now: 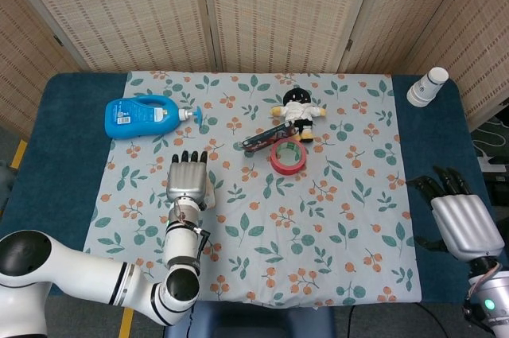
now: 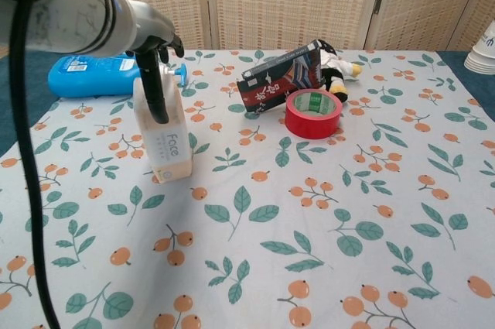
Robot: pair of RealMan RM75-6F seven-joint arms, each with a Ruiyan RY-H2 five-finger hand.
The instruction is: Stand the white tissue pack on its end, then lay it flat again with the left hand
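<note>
The white tissue pack (image 2: 165,139) stands upright on its end on the floral cloth, left of centre. My left hand (image 1: 187,180) hovers over its top with the fingers stretched out towards the far side. From the head view the hand hides nearly all of the pack (image 1: 210,192). In the chest view a dark finger of the left hand (image 2: 153,85) hangs down across the pack's upper front face. No closed grip around the pack shows. My right hand (image 1: 456,219) hovers by the table's right edge, fingers spread, holding nothing.
A blue detergent bottle (image 1: 143,117) lies at the back left. A red tape roll (image 1: 288,156), a dark flat packet (image 2: 280,79) and a small doll (image 1: 297,108) sit right of centre. Stacked paper cups (image 1: 428,86) stand at the far right corner.
</note>
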